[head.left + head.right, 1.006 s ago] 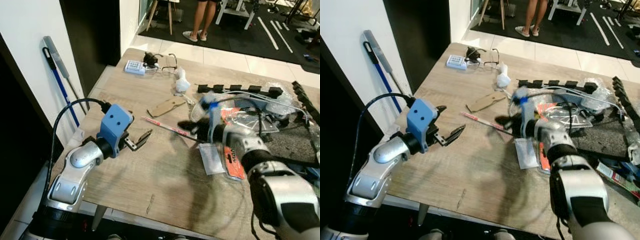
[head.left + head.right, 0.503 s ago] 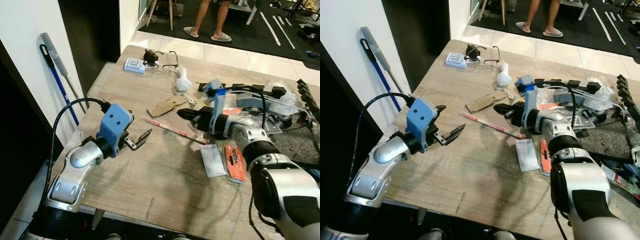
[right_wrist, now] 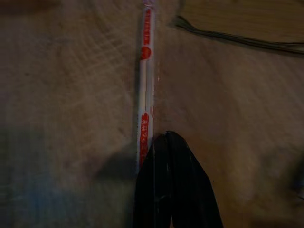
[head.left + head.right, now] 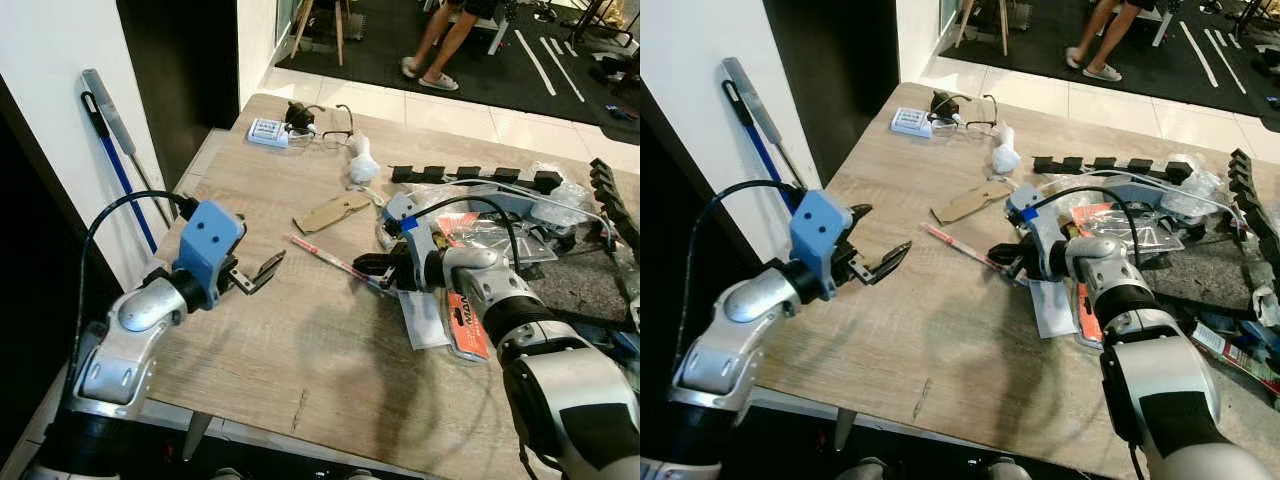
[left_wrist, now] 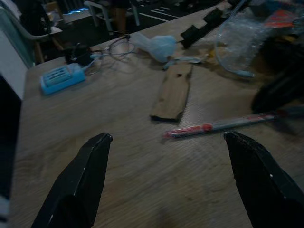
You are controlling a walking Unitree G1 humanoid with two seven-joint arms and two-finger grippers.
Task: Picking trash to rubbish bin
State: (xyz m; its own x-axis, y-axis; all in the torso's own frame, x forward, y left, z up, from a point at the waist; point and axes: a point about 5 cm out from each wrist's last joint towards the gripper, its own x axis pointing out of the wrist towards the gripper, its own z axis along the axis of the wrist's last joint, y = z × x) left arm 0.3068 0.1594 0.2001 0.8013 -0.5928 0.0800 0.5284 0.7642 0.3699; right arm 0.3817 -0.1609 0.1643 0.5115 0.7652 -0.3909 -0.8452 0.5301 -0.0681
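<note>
While lying flat on the wooden table (image 4: 330,360) at the centre of the left eye frame, a long thin wrapped straw (image 4: 327,256) with red print, long axis on a diagonal from upper left to lower right, far end towards the cardboard scrap (image 4: 332,212), near end under the right gripper (image 4: 368,266). Right gripper low over the table just right of centre, black fingers drawn together into a narrow tip at that near end of the straw; in the right wrist view the closed fingertips (image 3: 167,156) sit right at the straw (image 3: 144,95), which runs straight away from them, though whether it is actually pinched cannot be told. Left gripper (image 4: 257,272) at left of centre, raised above the table, fingers spread wide and holding nothing, pointed towards the straw and well apart from it; in the left wrist view the straw (image 5: 223,124) and cardboard scrap (image 5: 173,92) lie between and beyond the two spread fingers (image 5: 85,175). Just right of the right gripper, a white sachet (image 4: 423,320) and an orange packet (image 4: 464,325) flat on the table. At upper left, a blue-handled mop (image 4: 115,150) leaning on the wall. At the top edge, a person's legs (image 4: 440,40) in sandals on the dark floor
</note>
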